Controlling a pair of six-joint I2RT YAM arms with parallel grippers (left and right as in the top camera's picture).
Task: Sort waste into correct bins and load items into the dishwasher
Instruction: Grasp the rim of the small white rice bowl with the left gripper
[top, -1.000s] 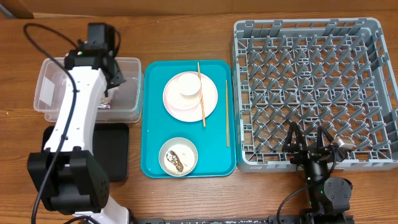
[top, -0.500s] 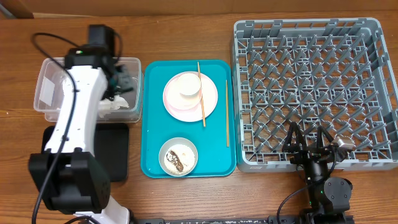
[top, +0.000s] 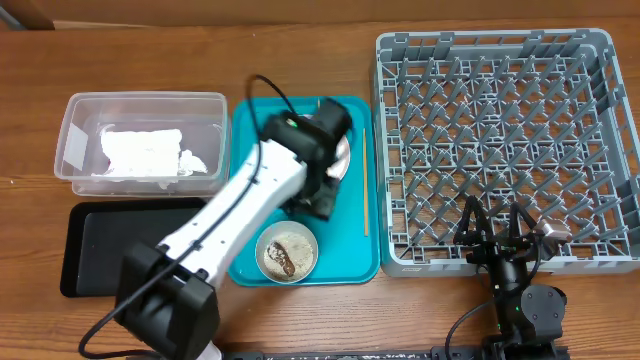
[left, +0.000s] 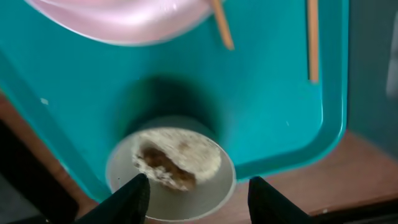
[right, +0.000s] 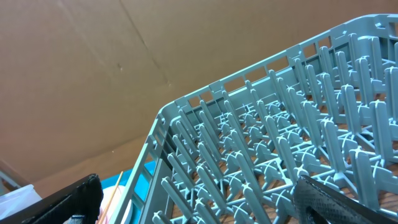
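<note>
With the crumpled napkin (top: 140, 152) now lying in the clear tub (top: 145, 97) near the desk's far left corner, the left arm has swung away from that bin and out over the teal tray (top: 245, 240) at the middle of the desk. That suggests the paper waste is sorted and the food scraps are probably next. The left pincer (top: 320, 200) hangs half spread and grasps nothing, poised above the pale grey-blue bowl (top: 287, 251), which stands upright at the tray's near end, toward the desk's near edge. The bowl is round, with a plain pale rim, and it holds a patch of white rice with a brown lump (left: 165, 168) at its centre, slightly blurred in the wrist view. The black tray (top: 120, 245) by the near left edge shows no scraps yet. The pinkish plate (top: 343, 160) is half hidden under the arm, and one chopstick (top: 365, 180) lies along the tray's right side. At the near right edge the right pincer (top: 497, 235) waits spread wide and empty beside the grey dish rack (top: 500, 130), which carries no dishes.
</note>
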